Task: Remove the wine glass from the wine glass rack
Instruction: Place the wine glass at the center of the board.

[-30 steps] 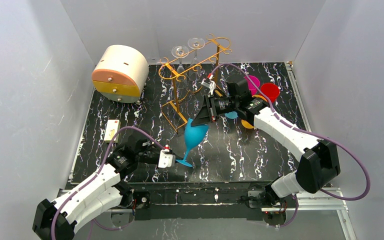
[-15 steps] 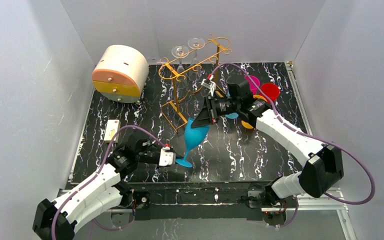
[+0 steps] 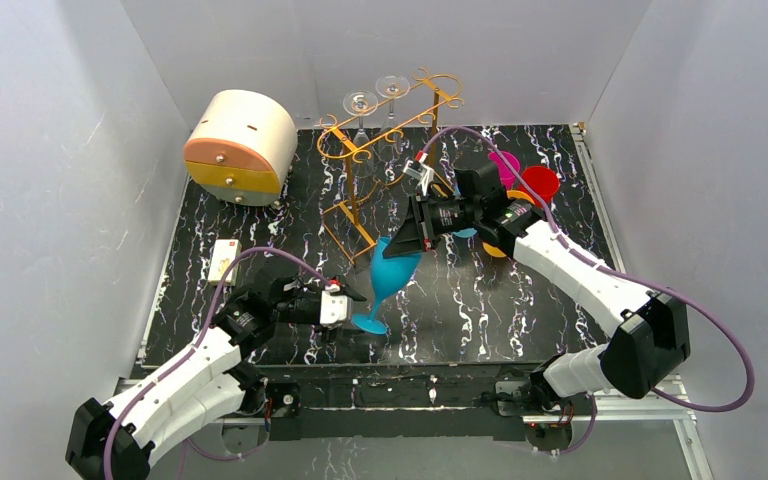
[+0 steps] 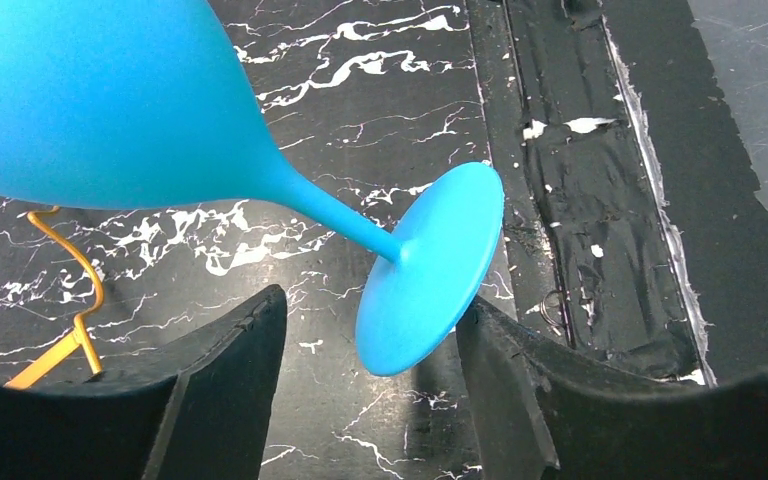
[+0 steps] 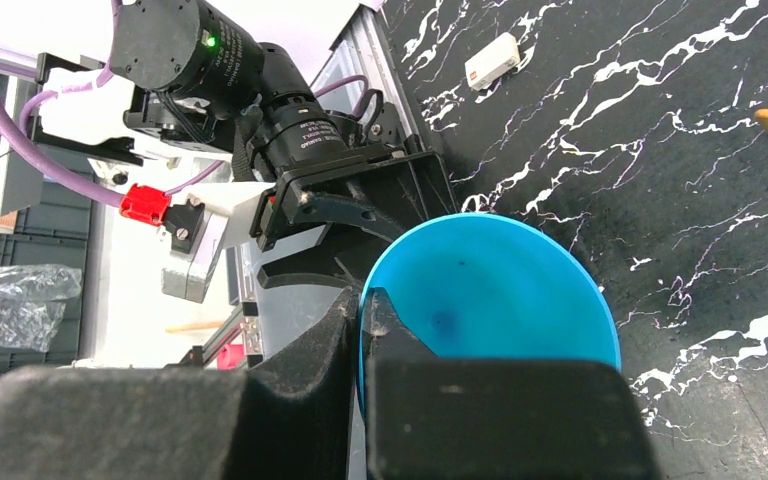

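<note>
In the top view the wine glass rack (image 3: pixel 380 150) stands at 12 o'clock on the black marbled table (image 3: pixel 520 310), with two clear wine glasses (image 3: pixel 360 103) hanging upside down at its far end. The round drawer box (image 3: pixel 240 145) sits at 10 o'clock, the pink cup (image 3: pixel 505 165) and red cup (image 3: pixel 540 182) at 2 o'clock, and a small white box (image 3: pixel 223 258) at 9 o'clock. The blue wine glass (image 3: pixel 390 272) is off the rack, near the table's middle. It is tilted, with its mouth toward 1 o'clock and its foot toward 7 o'clock. The right gripper (image 3: pixel 405 240) is clamped on its upper edge. The left gripper (image 3: pixel 348 303) is at the foot, jaws spread. In the left wrist view the bowl (image 4: pixel 100 100) fills the 10 o'clock corner and the stem (image 4: pixel 345 225) runs down toward 4 o'clock to the tilted foot (image 4: pixel 430 270). The foot lies between the two black fingers (image 4: pixel 220 370), which stand apart and released; whether the one at 5 o'clock touches the foot's edge cannot be told. An orange rack leg (image 4: pixel 70 300) shows at 8 o'clock. In the right wrist view the right fingers (image 5: pixel 300 400) are pinched tight on the glass's rim (image 5: pixel 365 300). The blue inside of the bowl is open to the camera, and the left arm's wrist (image 5: pixel 260 110) is beyond it at 11 o'clock.
</note>
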Controlling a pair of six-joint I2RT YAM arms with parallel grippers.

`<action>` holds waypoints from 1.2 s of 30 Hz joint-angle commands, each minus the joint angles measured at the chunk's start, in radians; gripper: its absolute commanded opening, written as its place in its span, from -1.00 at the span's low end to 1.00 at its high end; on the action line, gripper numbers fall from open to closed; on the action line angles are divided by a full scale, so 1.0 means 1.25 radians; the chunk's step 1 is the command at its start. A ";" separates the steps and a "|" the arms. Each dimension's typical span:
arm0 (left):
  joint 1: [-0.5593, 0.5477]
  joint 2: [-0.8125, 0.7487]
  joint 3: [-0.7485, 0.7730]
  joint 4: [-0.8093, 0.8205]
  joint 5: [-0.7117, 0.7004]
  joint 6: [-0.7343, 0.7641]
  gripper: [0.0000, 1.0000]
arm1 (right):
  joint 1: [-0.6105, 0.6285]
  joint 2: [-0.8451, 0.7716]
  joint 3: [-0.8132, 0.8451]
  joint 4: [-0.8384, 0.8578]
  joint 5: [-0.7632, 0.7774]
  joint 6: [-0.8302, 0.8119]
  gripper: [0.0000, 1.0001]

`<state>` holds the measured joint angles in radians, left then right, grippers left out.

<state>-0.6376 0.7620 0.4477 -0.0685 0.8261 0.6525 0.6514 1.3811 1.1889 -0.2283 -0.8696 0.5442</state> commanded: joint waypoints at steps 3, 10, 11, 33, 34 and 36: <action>0.003 -0.012 0.020 0.005 -0.009 -0.012 0.33 | 0.005 -0.029 0.015 0.009 0.020 -0.019 -0.97; 0.003 -0.002 0.027 0.004 -0.014 -0.013 0.97 | 0.005 -0.043 0.007 0.011 0.080 -0.029 -0.97; 0.003 -0.002 0.027 0.004 -0.013 -0.012 0.97 | 0.005 -0.048 0.002 0.018 0.090 -0.029 -0.97; 0.003 -0.166 -0.040 0.263 -0.717 -0.499 0.97 | 0.005 -0.176 -0.125 -0.069 0.803 -0.242 -0.97; 0.003 -0.166 -0.026 0.241 -0.771 -0.509 0.97 | 0.006 -0.181 -0.138 -0.058 0.819 -0.258 -0.97; 0.003 -0.156 0.006 0.187 -0.845 -0.517 0.97 | 0.006 -0.180 -0.155 -0.050 0.843 -0.291 -0.97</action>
<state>-0.6373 0.5648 0.3901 0.2169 0.0956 0.1333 0.6556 1.1889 1.0271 -0.3084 0.0395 0.3035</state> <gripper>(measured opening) 0.983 0.097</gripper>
